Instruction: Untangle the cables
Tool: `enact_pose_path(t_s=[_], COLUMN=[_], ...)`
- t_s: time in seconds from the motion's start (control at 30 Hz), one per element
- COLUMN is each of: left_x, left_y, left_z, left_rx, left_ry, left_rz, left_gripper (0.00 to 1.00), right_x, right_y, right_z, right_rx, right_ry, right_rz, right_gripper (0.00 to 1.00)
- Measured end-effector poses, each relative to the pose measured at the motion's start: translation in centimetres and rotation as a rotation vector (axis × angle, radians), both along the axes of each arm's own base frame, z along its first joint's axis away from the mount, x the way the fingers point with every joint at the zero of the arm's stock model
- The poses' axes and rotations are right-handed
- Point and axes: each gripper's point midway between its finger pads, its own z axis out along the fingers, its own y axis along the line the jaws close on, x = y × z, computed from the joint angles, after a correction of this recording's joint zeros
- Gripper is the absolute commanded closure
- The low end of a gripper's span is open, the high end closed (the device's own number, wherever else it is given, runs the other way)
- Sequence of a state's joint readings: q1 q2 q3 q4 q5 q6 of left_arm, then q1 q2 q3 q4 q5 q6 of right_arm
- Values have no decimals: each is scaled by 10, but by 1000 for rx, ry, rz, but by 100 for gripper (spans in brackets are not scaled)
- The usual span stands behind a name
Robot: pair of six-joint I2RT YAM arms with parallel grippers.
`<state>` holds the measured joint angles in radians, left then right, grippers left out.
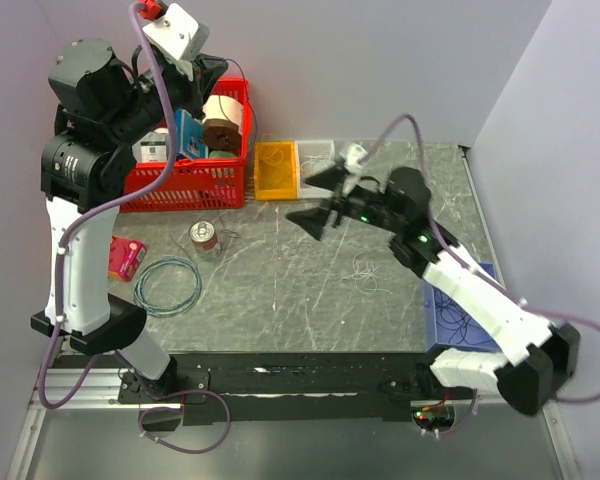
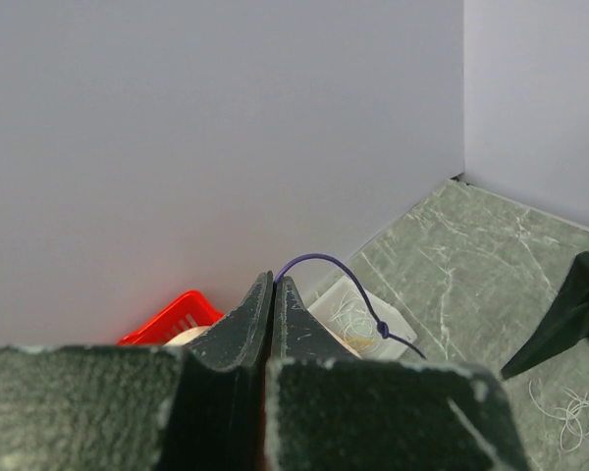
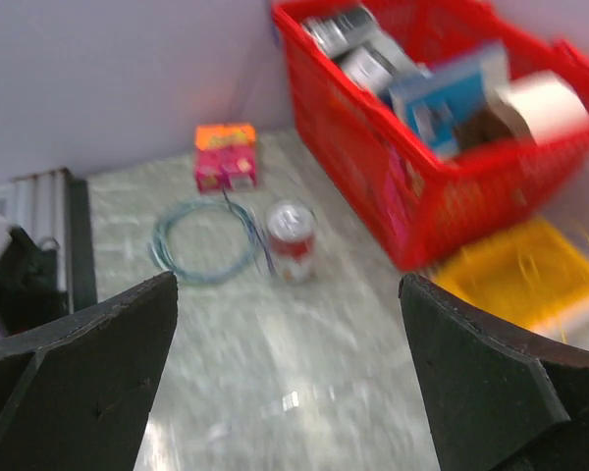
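Observation:
My left gripper (image 2: 274, 280) is raised high above the red basket and is shut on a thin dark purple cable (image 2: 346, 275). The cable arcs out of the fingertips to a small knot and hangs down. In the top view the left gripper (image 1: 212, 70) is near the top, left of centre. A pale grey-white cable (image 1: 365, 270) lies loose on the table, and it also shows in the left wrist view (image 2: 569, 412). My right gripper (image 1: 316, 198) hovers open and empty above the middle of the table; its jaws are wide apart in the right wrist view (image 3: 287, 285). A thin yellow cable lies in the yellow tray.
A red basket (image 1: 185, 180) of goods stands at the back left, with a yellow tray (image 1: 276, 170) and a clear tray (image 1: 316, 155) beside it. A can (image 1: 205, 238), a teal coil (image 1: 167, 285) and a pink box (image 1: 127, 257) lie at the left. A blue tray (image 1: 450, 300) sits at the right.

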<state>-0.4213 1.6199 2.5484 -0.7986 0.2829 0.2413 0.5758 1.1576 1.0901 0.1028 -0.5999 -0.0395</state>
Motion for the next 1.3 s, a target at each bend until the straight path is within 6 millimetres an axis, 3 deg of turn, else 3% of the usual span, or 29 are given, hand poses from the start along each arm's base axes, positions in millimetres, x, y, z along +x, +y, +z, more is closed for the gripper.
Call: enact_pose_path(t_s=[0.1,0.2,0.3,0.5,0.57,0.6,0.7,0.73,0.77,0.83,0.87,1.03,1.07,1.13,1.17,1.23,1.27,1.3], left_x=[-1,-2,-3,-9,-11,-12,-15,-15,-16,-16,-16,-5,-1,7,12,23,28,32], left_y=[1,1,1,4,5,5,7,7,7,8,9,19,22,23,22,14,9,2], left_z=[1,2,4,9,11,12,14,14,15,15,15,5,-3,-25,-43,-86,-111,-138], left_rx=[-2,-2,-5,-9,-11,-12,-14,-14,-15,-15,-15,3,15,51,85,158,191,223], left_ry=[-4,-6,-11,-21,-25,-28,-32,-32,-34,-34,-36,-17,-1,45,76,158,211,269], left_rz=[0,0,0,0,0,0,-1,0,0,3,9,87,106,120,116,86,62,33], left_gripper=[99,99,99,99,99,99,99,99,99,99,99,99,94,81,61,45,29,24], right_x=[5,17,33,53,64,68,77,78,78,80,82,86,86,88,91,97,100,101], right_y=[40,66,84,110,113,114,111,111,111,109,108,92,84,58,41,0,-25,-48], right_z=[24,29,21,-14,-19,-23,-28,-29,-29,-30,-32,-59,-65,-69,-67,-49,-34,-19], right_rx=[36,59,69,43,36,31,18,18,18,17,15,-43,-63,-97,-105,-90,-70,-48], right_ry=[-40,-25,13,103,117,123,125,124,128,126,130,180,197,229,242,248,239,224], right_rz=[58,74,71,55,11,-11,-57,-63,-68,-81,-92,-164,-187,-256,-298,-394,-451,-508], right_gripper=[0,0,0,1,6,10,49,73,84,100,100,100,100,100,100,100,100,100])
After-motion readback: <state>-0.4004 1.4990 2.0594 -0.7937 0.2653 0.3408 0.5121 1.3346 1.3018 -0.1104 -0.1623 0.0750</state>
